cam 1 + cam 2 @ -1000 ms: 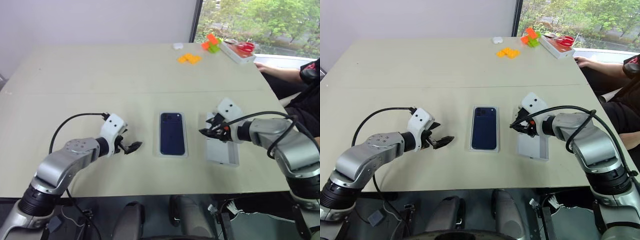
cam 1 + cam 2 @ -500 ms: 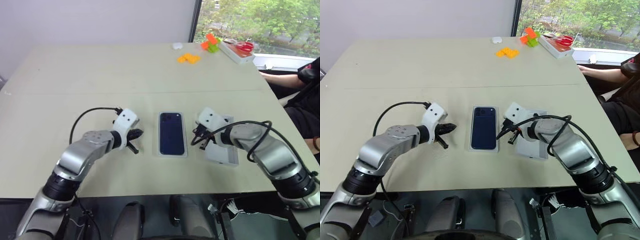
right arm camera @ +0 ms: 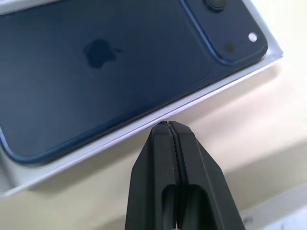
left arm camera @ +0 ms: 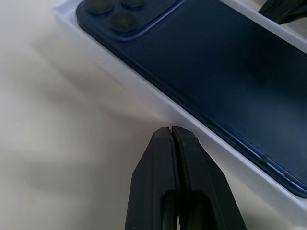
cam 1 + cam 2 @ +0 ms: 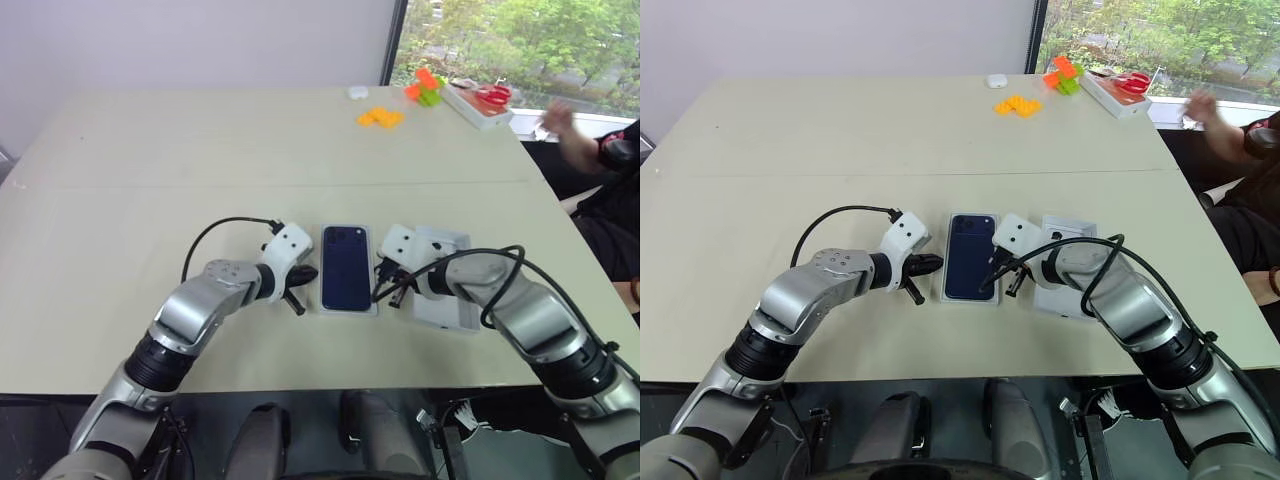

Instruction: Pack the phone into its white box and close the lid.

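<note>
The dark navy phone (image 5: pixel 346 268) lies back up inside the shallow white box (image 5: pixel 347 311) at the table's middle, camera cluster at the far end. My left gripper (image 5: pixel 310 271) is shut with nothing in it. In the left wrist view its tip (image 4: pixel 170 128) meets the left rim of the box (image 4: pixel 144 91) beside the phone (image 4: pixel 216 62). My right gripper (image 5: pixel 379 293) is shut and empty too, and its tip (image 3: pixel 168 123) sits at the right rim (image 3: pixel 96 143). The white lid (image 5: pixel 447 314) lies to the right, partly under my right arm.
At the far right of the table are orange pieces (image 5: pixel 380 117), an orange and green toy (image 5: pixel 425 88), a small white object (image 5: pixel 357 92) and a white tray with red scissors (image 5: pixel 478 100). A person sits at the right edge with a raised hand (image 5: pixel 555 118).
Both grippers have moved inward to the box's two long sides and have shut. The person's hand has lifted off the table.
</note>
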Robot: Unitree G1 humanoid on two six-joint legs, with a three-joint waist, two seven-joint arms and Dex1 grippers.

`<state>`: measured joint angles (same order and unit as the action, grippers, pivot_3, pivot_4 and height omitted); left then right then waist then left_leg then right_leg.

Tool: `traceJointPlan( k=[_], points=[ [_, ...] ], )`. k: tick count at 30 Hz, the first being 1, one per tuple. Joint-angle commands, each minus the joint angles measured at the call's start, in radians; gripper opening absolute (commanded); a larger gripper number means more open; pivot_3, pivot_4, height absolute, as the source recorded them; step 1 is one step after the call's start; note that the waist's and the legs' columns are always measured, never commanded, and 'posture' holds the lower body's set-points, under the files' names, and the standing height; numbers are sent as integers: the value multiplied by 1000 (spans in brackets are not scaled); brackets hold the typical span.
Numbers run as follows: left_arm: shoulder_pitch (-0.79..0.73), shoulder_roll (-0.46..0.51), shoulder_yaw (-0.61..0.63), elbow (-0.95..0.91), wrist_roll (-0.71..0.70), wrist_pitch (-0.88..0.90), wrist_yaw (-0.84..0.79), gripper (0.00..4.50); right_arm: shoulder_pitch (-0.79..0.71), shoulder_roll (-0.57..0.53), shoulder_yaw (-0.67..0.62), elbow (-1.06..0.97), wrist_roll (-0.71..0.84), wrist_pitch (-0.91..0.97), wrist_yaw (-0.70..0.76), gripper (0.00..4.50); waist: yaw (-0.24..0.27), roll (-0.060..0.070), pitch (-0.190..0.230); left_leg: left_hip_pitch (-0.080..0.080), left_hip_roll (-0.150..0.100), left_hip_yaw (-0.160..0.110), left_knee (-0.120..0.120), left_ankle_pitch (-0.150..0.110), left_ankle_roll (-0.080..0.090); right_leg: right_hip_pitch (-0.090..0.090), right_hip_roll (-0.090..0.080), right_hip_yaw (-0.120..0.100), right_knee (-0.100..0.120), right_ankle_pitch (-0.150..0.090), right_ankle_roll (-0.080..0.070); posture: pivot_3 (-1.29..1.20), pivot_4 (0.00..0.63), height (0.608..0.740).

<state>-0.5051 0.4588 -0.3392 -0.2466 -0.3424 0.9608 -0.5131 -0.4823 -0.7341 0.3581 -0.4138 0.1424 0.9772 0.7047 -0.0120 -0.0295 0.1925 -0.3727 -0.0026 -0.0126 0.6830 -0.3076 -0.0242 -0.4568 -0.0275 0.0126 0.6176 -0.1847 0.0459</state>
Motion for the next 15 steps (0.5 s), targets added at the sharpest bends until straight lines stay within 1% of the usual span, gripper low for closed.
traceJointPlan(
  k=[1,9,15],
  points=[
    [-4,-24,-35,-26,-2,15,-29,100,6,-10,-21,-63,12,6,10,0,0,0,0,0,0,0,0,0,0,0,0,0,0,0,0,0,150,726],
    [-19,-70,-49,-28,0,32,-46,100,43,-58,-57,-94,23,9,33,0,2,0,0,0,0,0,0,0,0,1,0,0,0,0,1,0,150,726],
    [-29,-76,-49,-28,3,42,-64,100,41,-73,-68,-82,20,4,36,0,1,0,0,0,0,0,0,0,0,1,0,0,0,0,1,0,150,726]
  ],
)
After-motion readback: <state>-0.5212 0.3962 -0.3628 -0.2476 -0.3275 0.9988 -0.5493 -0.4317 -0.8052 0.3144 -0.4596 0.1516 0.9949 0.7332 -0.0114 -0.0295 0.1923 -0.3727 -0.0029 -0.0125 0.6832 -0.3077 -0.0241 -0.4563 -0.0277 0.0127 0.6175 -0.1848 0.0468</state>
